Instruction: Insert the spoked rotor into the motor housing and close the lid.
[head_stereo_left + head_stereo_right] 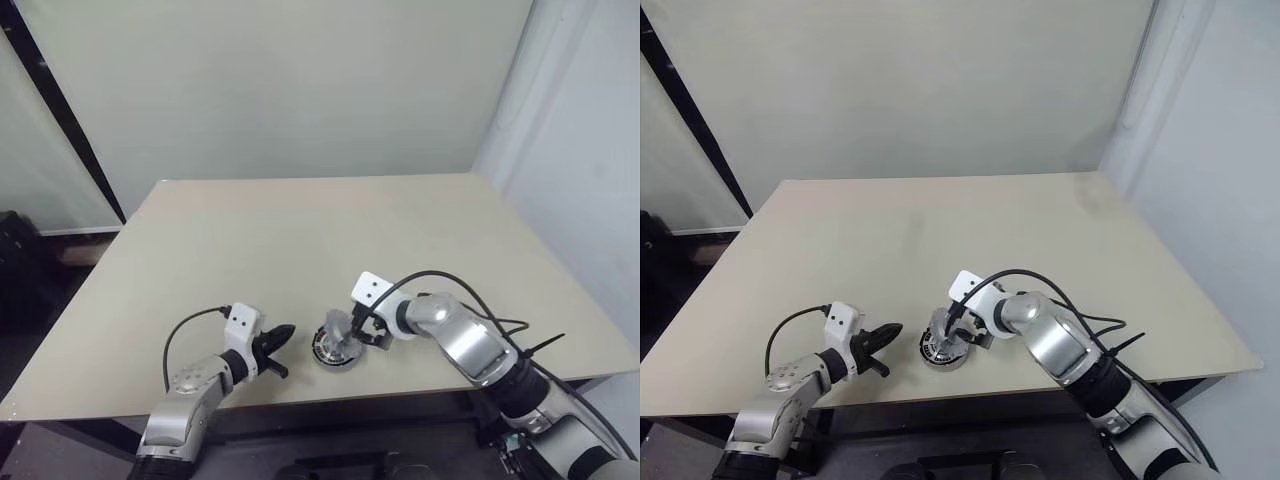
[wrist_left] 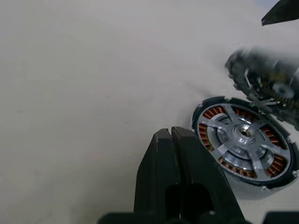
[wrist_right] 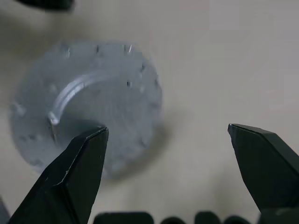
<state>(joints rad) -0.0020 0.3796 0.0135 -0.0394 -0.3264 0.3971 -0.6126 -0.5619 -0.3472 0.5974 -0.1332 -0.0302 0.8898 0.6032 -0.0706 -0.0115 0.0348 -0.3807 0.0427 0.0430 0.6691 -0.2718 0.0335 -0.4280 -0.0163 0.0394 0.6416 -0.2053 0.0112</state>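
I see my right gripper (image 3: 168, 154) spread wide, empty, the lid (image 3: 88, 102) tilted just beyond its fingertips over the motor housing (image 2: 245, 140). My left gripper (image 2: 175, 154) sits pinched together, empty, just beside that housing.

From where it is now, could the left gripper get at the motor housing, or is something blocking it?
Probably yes: bare table lies between the shut left gripper and the motor housing. The open right gripper crowds the housing's far side.

Table top (image 1: 300, 240): matt beige, smooth. Motor housing (image 2: 243, 140): orange-copper windings, dark rim. Spoked rotor (image 2: 238, 137) seated inside: bright, polished silvery metal. Lid (image 3: 88, 102): dull grey metal. Left gripper (image 2: 180, 179) fingers: smooth black, slight sheen.
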